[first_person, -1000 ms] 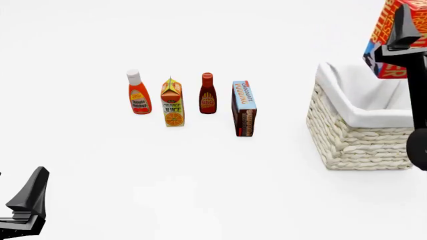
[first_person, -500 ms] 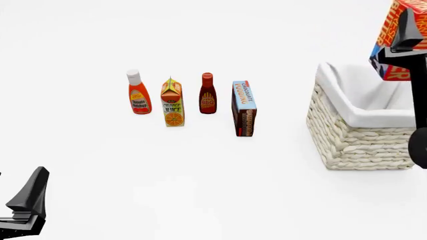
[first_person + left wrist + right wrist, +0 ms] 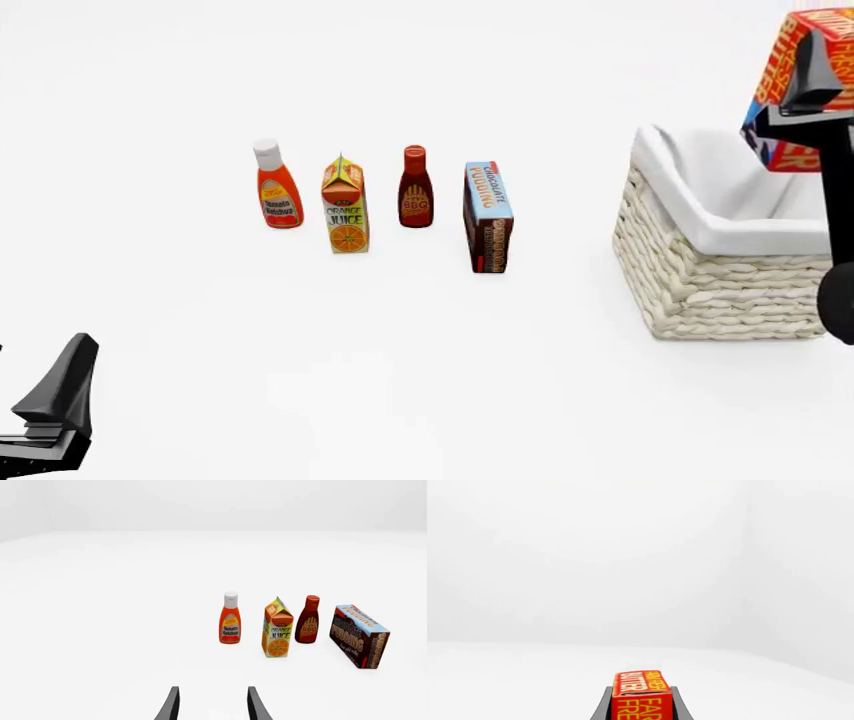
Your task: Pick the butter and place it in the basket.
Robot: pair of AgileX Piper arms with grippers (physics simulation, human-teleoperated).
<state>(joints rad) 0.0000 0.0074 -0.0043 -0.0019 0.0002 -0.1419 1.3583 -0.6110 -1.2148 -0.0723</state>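
Gripping the small red-orange "FARM FRESH BUTTER" box [image 3: 801, 95], the right end effector [image 3: 811, 85] holds it raised above the large cream wicker basket [image 3: 721, 280]. Left of the basket stand a "CHOCOLATE PUDDING" box [image 3: 489, 217], BBQ bottle [image 3: 415, 187], "ORANGE JUICE" carton [image 3: 344, 205] and "Tomato Ketchup" bottle [image 3: 276, 185] on the white worktop [image 3: 400, 360]. The left end effector [image 3: 212, 707] hangs open and empty, well apart from them.

A row of four groceries stands on the table [image 3: 427, 380]: from left to right, the ketchup bottle [image 3: 278, 185], the juice carton [image 3: 344, 206], the sauce bottle [image 3: 415, 188] and the pudding box [image 3: 489, 217]. The basket [image 3: 721, 270] sits well to their right. The butter [image 3: 801, 90] hangs above the basket's right side, held in the right gripper [image 3: 817, 95], while the left gripper [image 3: 54, 405] rests at the near left.
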